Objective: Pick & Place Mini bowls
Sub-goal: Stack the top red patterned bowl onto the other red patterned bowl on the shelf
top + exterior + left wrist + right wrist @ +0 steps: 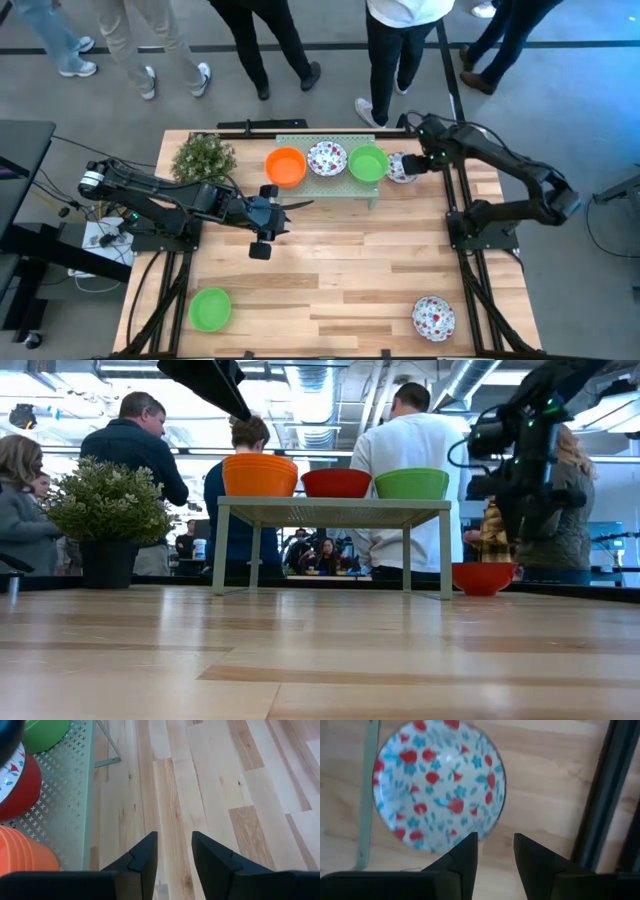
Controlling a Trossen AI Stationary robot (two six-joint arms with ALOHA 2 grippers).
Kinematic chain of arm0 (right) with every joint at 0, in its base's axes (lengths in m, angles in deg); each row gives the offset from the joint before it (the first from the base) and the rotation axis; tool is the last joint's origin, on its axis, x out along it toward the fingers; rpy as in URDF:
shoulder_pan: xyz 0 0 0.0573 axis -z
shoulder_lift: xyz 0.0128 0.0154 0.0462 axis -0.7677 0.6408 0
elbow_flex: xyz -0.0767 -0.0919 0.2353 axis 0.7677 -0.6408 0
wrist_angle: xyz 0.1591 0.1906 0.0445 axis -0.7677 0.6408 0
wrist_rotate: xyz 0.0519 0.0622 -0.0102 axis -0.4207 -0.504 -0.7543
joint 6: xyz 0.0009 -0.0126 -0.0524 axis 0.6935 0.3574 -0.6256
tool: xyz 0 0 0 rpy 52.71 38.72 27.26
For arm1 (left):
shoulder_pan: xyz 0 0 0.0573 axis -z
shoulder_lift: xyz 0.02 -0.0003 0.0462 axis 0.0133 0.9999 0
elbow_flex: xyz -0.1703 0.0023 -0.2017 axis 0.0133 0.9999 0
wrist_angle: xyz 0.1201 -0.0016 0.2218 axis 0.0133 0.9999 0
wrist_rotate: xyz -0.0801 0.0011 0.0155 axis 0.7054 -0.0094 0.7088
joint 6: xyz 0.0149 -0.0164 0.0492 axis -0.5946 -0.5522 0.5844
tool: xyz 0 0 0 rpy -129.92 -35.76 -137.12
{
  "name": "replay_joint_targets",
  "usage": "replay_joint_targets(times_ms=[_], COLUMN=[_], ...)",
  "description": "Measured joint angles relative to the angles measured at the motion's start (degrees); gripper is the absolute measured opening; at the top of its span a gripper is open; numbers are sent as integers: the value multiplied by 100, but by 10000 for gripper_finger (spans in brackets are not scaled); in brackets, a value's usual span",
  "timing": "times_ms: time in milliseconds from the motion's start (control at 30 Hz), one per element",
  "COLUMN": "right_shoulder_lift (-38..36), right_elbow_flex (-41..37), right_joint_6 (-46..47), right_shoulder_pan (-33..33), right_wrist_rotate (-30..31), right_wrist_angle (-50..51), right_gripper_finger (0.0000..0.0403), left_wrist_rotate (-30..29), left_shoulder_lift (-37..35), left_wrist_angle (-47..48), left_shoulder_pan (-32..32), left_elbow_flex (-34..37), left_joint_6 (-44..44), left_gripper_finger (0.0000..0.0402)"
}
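Observation:
On the pale green rack (pixel 330 185) at the table's far side stand a stack of orange mini bowls (pixel 285 166), a floral mini bowl (pixel 326 158) and a green mini bowl (pixel 368 164). Another floral bowl (pixel 440 785) rests on the table just right of the rack. My right gripper (pixel 495 850) hovers open above it, pointing down, its fingers clear of the rim. My left gripper (pixel 175 852) stands open over bare table near the rack's front. On the table lie a green bowl (pixel 210 308) at the near left and a floral bowl (pixel 433 317) at the near right.
A potted plant (pixel 204 157) stands left of the rack. A black frame post (pixel 605 795) runs close beside the floral bowl under my right gripper. Several people stand beyond the table's far edge (pixel 410 450). Bare wood lies across the table's middle (pixel 340 270).

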Motion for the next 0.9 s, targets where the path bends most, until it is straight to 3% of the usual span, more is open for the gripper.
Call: replay_joint_targets(times_ms=[233, 667, 900], right_shoulder_lift=[474, 1449, 1557], right_elbow_flex=[0, 0, 0], right_joint_6=[-139, -473, -724], right_shoulder_pan=[320, 491, 503], right_wrist_rotate=[-421, -374, -190], right_wrist_angle=[-657, -905, -902], right_gripper_finger=[122, 120, 54], left_wrist_rotate=[2, 2, 1], left_shoulder_lift=[0, 0, 0], left_wrist_angle=[0, 0, 0], left_shoulder_pan=[0, 0, 0], left_elbow_flex=[0, 0, 0], left_joint_6=[0, -2, -2], left_gripper_finger=[122, 122, 122])
